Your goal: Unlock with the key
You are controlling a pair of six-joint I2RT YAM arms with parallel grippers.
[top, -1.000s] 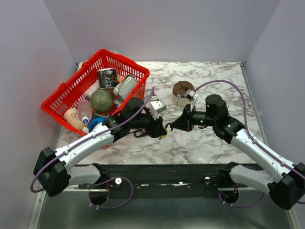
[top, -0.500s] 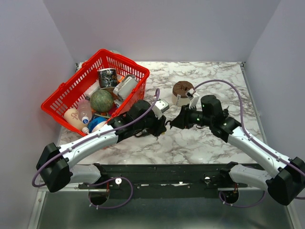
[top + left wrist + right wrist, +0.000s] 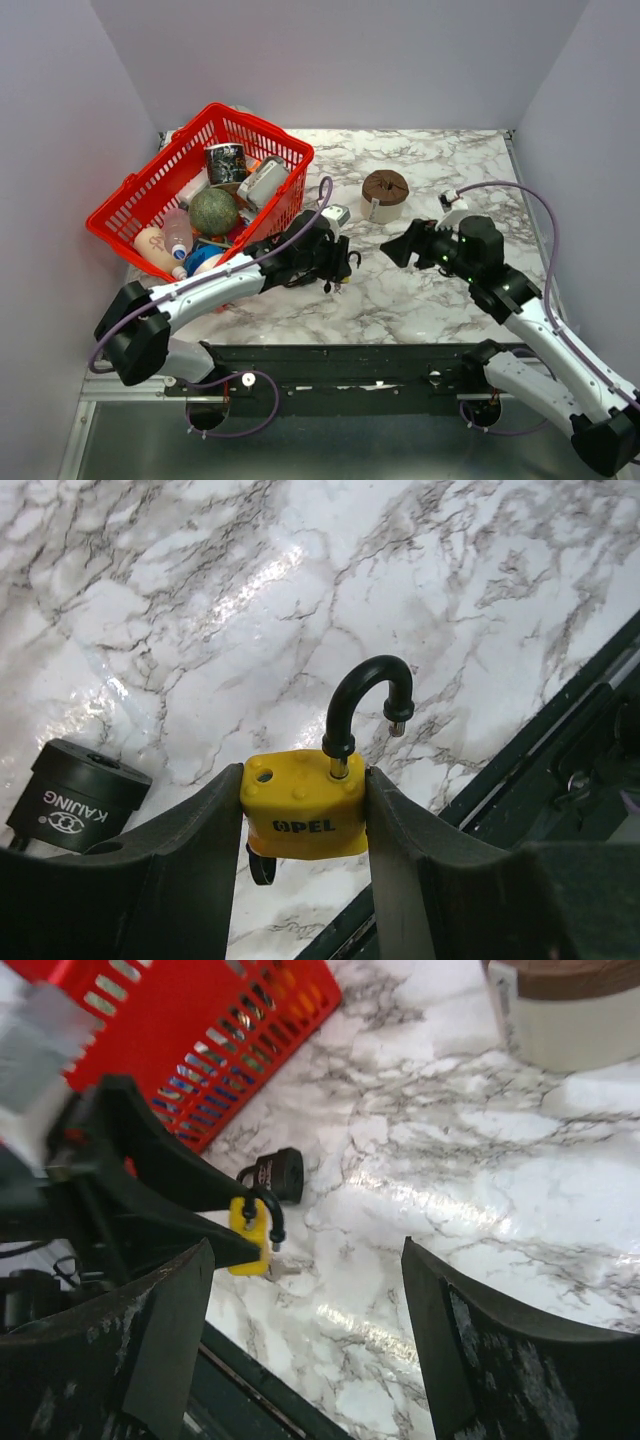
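My left gripper [image 3: 303, 780] is shut on the yellow padlock [image 3: 303, 810], one finger against each side of its body. The black shackle [image 3: 365, 695] stands lifted, its free end out of the body. The key [image 3: 258, 865] shows only as a small dark loop under the padlock. In the right wrist view a small silvery bit of it [image 3: 285, 1267] sticks out below the yellow padlock [image 3: 247, 1235]. My right gripper [image 3: 395, 245] is open and empty, to the right of the padlock and apart from it. The left gripper [image 3: 338, 272] hovers near the table's front edge.
A black padlock [image 3: 80, 790] lies on the marble just left of the yellow one. A red basket [image 3: 150, 175] full of items stands at the back left. A brown-topped roll [image 3: 384, 195] stands mid-table. The table's dark front rail [image 3: 560, 730] runs close by.
My right gripper has opened wide and pulled back to the right, away from the padlock. My left gripper has shifted slightly with the yellow padlock still in it.
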